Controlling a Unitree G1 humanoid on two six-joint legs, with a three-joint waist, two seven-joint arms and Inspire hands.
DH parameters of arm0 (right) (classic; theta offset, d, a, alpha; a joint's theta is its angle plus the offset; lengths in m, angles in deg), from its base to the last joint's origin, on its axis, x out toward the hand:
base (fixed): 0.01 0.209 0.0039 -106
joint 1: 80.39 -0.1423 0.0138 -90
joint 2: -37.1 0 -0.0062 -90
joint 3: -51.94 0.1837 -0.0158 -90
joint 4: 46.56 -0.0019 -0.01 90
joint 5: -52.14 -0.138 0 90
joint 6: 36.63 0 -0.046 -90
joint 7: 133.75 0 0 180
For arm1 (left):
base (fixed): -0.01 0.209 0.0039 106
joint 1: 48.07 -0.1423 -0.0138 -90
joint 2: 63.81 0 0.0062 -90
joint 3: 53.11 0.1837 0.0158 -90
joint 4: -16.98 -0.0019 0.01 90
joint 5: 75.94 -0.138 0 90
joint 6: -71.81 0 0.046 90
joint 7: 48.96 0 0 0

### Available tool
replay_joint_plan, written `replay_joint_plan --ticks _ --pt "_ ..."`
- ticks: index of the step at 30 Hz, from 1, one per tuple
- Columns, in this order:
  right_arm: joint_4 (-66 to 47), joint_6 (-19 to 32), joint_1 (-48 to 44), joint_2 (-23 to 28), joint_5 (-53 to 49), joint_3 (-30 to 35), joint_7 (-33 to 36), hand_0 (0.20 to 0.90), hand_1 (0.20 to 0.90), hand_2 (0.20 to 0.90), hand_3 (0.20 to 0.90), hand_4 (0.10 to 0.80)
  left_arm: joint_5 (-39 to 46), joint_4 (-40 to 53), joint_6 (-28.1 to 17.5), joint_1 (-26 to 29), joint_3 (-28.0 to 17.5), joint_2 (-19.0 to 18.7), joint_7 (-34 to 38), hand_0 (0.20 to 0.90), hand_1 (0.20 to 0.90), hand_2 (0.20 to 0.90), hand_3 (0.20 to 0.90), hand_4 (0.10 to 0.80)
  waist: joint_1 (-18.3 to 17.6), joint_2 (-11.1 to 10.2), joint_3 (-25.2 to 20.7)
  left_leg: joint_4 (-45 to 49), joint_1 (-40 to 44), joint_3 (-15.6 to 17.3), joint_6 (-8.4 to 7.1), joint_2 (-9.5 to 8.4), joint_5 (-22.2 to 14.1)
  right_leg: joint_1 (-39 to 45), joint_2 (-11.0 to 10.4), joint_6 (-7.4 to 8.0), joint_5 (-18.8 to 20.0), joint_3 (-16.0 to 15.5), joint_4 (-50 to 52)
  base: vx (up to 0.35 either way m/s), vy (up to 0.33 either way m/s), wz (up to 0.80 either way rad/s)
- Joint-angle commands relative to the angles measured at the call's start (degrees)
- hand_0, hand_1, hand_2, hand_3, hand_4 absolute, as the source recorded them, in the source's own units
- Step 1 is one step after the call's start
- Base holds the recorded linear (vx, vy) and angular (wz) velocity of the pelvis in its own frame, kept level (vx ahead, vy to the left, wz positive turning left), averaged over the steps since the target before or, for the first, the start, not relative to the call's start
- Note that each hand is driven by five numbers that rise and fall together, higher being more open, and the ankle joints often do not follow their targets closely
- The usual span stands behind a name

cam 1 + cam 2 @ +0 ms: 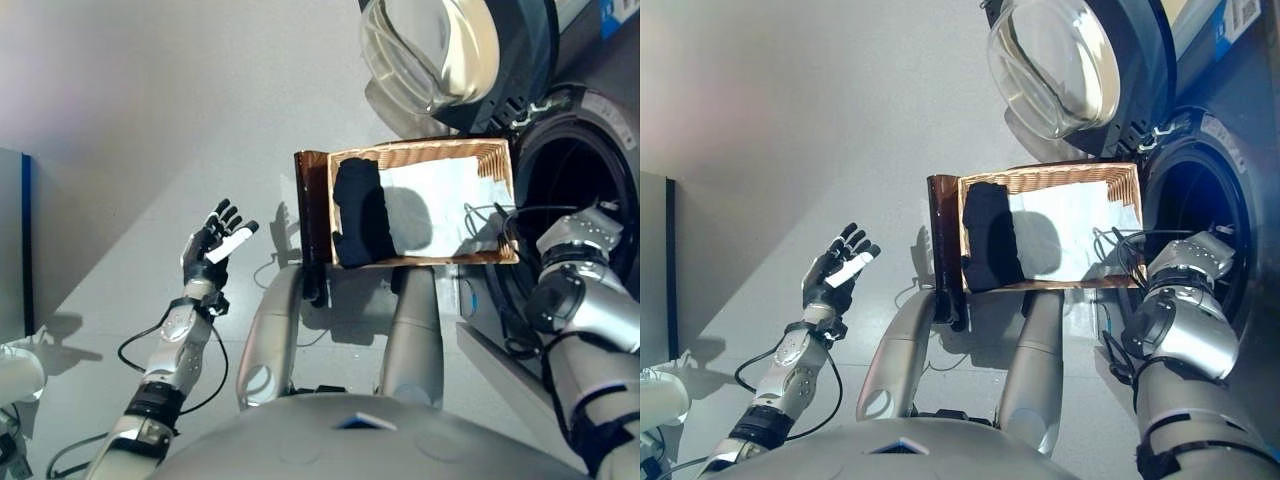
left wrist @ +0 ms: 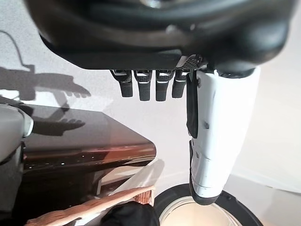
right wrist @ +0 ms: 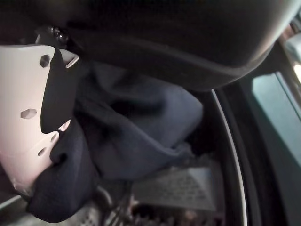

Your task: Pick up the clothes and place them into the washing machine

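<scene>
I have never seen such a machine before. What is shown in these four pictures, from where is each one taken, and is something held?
This is a humanoid robot with two arms. Two pictures look down from its head; the other two come from cameras on its wrists. On the floor before it stands a wicker basket holding a dark garment and a white cloth. Beside it is a washing machine with its door swung open. The left robot hand hangs open in the air, holding nothing. The right arm reaches into the drum; its wrist view shows the right robot hand gripping a dark blue cloth.
</scene>
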Motion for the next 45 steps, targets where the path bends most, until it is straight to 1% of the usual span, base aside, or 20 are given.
replay_joint_plan --ticks 1,4,5,6,7,20,22,23,25,26,27,29,32,37,38,39,41,42,43,45 --pt "1.44 5.07 -1.05 11.38 2.75 -2.28 -0.67 0.2 0.2 0.2 0.2 0.3 1.08 4.43 -4.06 0.34 -1.06 -3.67 -0.39 0.9 0.9 0.9 0.9 0.8 -0.54 0.54 -4.07 0.15 0.16 -1.19 -2.54 1.01 -1.57 1.8 0.74 -3.17 -6.23 -1.03 2.57 -0.049 0.034 -0.02" --pt "1.55 4.49 -1.58 11.39 2.66 -3.05 -1.09 0.2 0.2 0.2 0.2 0.3 1.37 4.53 -4.1 0.11 -0.97 -3.9 -0.53 0.9 0.9 0.9 0.9 0.8 -0.59 0.4 -4.22 0.38 0.13 -0.88 -2.37 1.18 -2.15 1.46 0.92 -2.91 -6.41 -0.78 2.84 -0.024 0.029 -0.06" --pt "1.76 3.7 -1.42 11.42 3.55 -3.71 -1.22 0.433 0.433 0.433 0.433 0.467 1.45 4.7 -4.18 0.05 -1.08 -4.04 -0.6 0.9 0.9 0.9 0.9 0.8 -0.62 0.29 -4.04 0.39 -0.22 -0.6 -2.19 1.21 -1.65 1.11 0.84 -2.92 -5.79 -0.78 2.64 -0.012 0.03 -0.09" --pt "2.24 3.3 -1.39 11.55 4.11 -3.98 -1.02 0.532 0.532 0.532 0.532 0.537 1.51 4.68 -4.13 -0.08 -1.15 -4.12 -0.73 0.9 0.9 0.9 0.9 0.8 -0.66 0.23 -4.13 0.57 -0.1 -0.6 -2.24 1.25 -2.12 1.19 0.84 -2.81 -6.2 -0.71 2.89 -0.029 0.032 -0.08" --pt "2.62 3.17 -1.56 11.57 4.17 -4.18 -0.88 0.9 0.9 0.9 0.9 0.8 1.58 4.51 -4.05 -0.13 -1.15 -4.15 -0.81 0.9 0.9 0.9 0.9 0.8 -0.68 0.18 -4.23 0.62 -0.12 -0.53 -2.21 1.22 -2.2 1.2 0.83 -2.79 -6.2 -0.63 2.91 0.01 0.022 -0.04" --pt "1.71 1.97 0.27 8.43 3.98 -4.85 -2.91 0.9 0.9 0.9 0.9 0.8 2.29 4.55 -3.95 -1.21 -2.67 -4.19 -1.49 0.9 0.9 0.9 0.9 0.8 -0.84 -0.72 -4.73 0.41 0.25 -0.08 -1.89 1.02 -2.49 1.65 0.49 -2.82 -6.17 -0.35 2.42 0.0 0.002 0.0" --pt "2.64 -0.31 1.32 7.5 6.69 -6.54 -3.25 0.9 0.9 0.9 0.9 0.8 2.38 4.64 -4.07 -1.48 -2.78 -4.08 -1.63 0.9 0.9 0.9 0.9 0.8 -0.73 -0.98 -4.66 0.11 0.42 0.21 -1.82 0.98 -2.51 1.71 0.39 -2.82 -5.91 -0.32 1.93 0.0 0.0 0.0" --pt "2.7 -0.46 1.27 7.56 6.87 -6.58 -3.15 0.9 0.9 0.9 0.9 0.8 2.36 4.62 -4.08 -1.55 -2.81 -4.04 -1.63 0.9 0.9 0.9 0.9 0.8 -0.76 -0.98 -4.7 0.04 0.47 0.24 -1.81 0.98 -2.48 1.74 0.39 -2.82 -5.88 -0.3 1.87 0.0 0.0 0.0" --pt "6.33 -3.96 1.52 8.08 10.42 -9.38 -2.6 0.9 0.9 0.9 0.9 0.8 2.06 4.3 -4.16 -1.31 -2.95 -4.17 -1.69 0.9 0.9 0.9 0.9 0.8 -0.58 -1.29 -4.6 -0.44 0.74 0.46 -1.85 0.94 -2.21 2.03 0.15 -2.8 -5.46 -0.34 1.26 0.016 -0.001 0.0" --pt "8.68 -7.79 2.48 7.51 15.67 -13.07 -3.29 0.9 0.9 0.9 0.9 0.8 1.76 4.39 -4.31 -1.21 -2.91 -4.52 -2.03 0.9 0.9 0.9 0.9 0.8 -0.18 -1.73 -4.57 -1.43 1.51 0.47 -1.89 0.86 -1.84 2.73 -0.02 -2.78 -5.16 -0.43 0.35 0.0 0.0 0.0" --pt "8.88 -8.06 2.24 7.64 15.95 -13.27 -3.2 0.9 0.9 0.9 0.9 0.8 1.76 4.4 -4.33 -1.39 -3.04 -4.4 -2.08 0.9 0.9 0.9 0.9 0.8 -0.35 -1.68 -4.51 -1.78 1.83 0.52 -1.89 0.82 -1.68 3.02 -0.04 -2.78 -5.03 -0.43 0.06 0.044 -0.007 -0.02" --pt "9.32 -10.27 3.55 5.82 19.48 -16.5 -4.64 0.9 0.9 0.9 0.9 0.8 2.02 4.12 -4.3 -1.71 -3.37 -4.4 -2.59 0.9 0.9 0.9 0.9 0.8 -0.17 -2.24 -4.38 -3.58 3.07 0.55 -1.93 0.85 -1.01 4.47 -0.12 -2.7 -4.23 -0.68 -1.89 0.049 -0.013 -0.03" --pt "11.97 -13.97 4.45 4.51 27.6 -21.75 -5.26 0.9 0.9 0.9 0.9 0.8 1.55 2.45 -4.37 -1.29 -3.78 -4.45 -2.76 0.9 0.9 0.9 0.9 0.8 0.15 -2.84 -4.44 -6.81 5.14 0.36 -2.03 0.65 0.27 6.59 -0.35 -2.51 -2.87 -0.92 -4.67 0.049 -0.01 -0.05" --pt "10.19 -14.89 6.96 0.95 33.76 -25.22 -6.28 0.9 0.9 0.9 0.9 0.8 0.5 -0.1 -4.57 -1.08 -4.94 -3.43 -2.84 0.9 0.9 0.9 0.9 0.8 -0.12 -3.43 -4.32 -13.47 8.67 0.29 -2.21 -0.18 2.85 10.37 -0.3 -1.63 -0.18 -1.34 -10.78 0.053 -0.002 -0.03" --pt "9.33 -14.59 7.31 0.12 34.73 -25.97 -6.14 0.9 0.9 0.9 0.9 0.8 0.38 -0.49 -4.85 -0.97 -5.19 -3.13 -2.76 0.9 0.9 0.9 0.9 0.8 -0.25 -3.53 -4.22 -14.97 9.47 0.23 -2.31 -0.33 3.64 11.38 -0.28 -1.45 0.53 -1.41 -12.37 -0.047 0.002 -0.05" --pt "8.45 -14.5 7.95 -0.65 36.32 -26.63 -6.07 0.9 0.9 0.9 0.9 0.8 0.11 -0.9 -5.15 -0.84 -5.41 -2.76 -2.63 0.9 0.9 0.9 0.9 0.8 -0.41 -3.79 -3.95 -16.82 9.66 0.69 -2.02 -0.44 6.05 11.73 -0.29 -1.58 2.85 -1.75 -14.47 -0.042 -0.002 -0.08" --pt "6.48 -14.11 9.76 -2.26 39.45 -28.03 -5.67 0.9 0.9 0.9 0.9 0.8 -0.48 -2.03 -5.49 -0.51 -5.92 -2.35 -2.22 0.9 0.9 0.9 0.9 0.8 -0.8 -4.1 -3.62 -19.04 11.24 0.52 -2.09 -0.7 7.23 13.43 -0.23 -1.42 3.94 -2.02 -16.68 0.052 -0.01 -0.05" --pt "5.94 -14.29 10.64 -2.65 42.07 -29.0 -5.37 0.9 0.9 0.9 0.9 0.8 -0.79 -2.66 -5.6 -0.26 -6.25 -2.1 -1.93 0.9 0.9 0.9 0.9 0.8 -0.94 -4.21 -3.8 -20.07 12.72 -0.11 -2.38 -0.89 6.1 14.87 -0.02 -1.01 2.77 -1.99 -17.22 0.061 -0.019 0.08" --pt "4.81 -14.36 11.71 -3.47 45.47 -30.71 -5.11 0.9 0.9 0.9 0.9 0.8 -1.21 -3.51 -5.64 -0.08 -6.83 -1.65 -1.82 0.9 0.9 0.9 0.9 0.8 -1.21 -4.54 -3.65 -21.84 12.95 0.11 -2.06 -1.07 8.39 15.23 -0.13 -1.25 4.92 -2.28 -18.99 0.073 -0.021 0.08" --pt "3.11 -14.08 13.01 -4.52 46.43 -31.36 -5.04 0.9 0.9 0.9 0.9 0.8 -1.59 -4.25 -5.86 0.13 -7.54 -1.29 -1.49 0.9 0.9 0.9 0.9 0.8 -1.55 -4.77 -3.53 -23.25 14.07 -0.12 -2.09 -1.28 9.03 16.32 -0.05 -1.22 5.49 -2.39 -20.0 -0.001 -0.015 0.04"
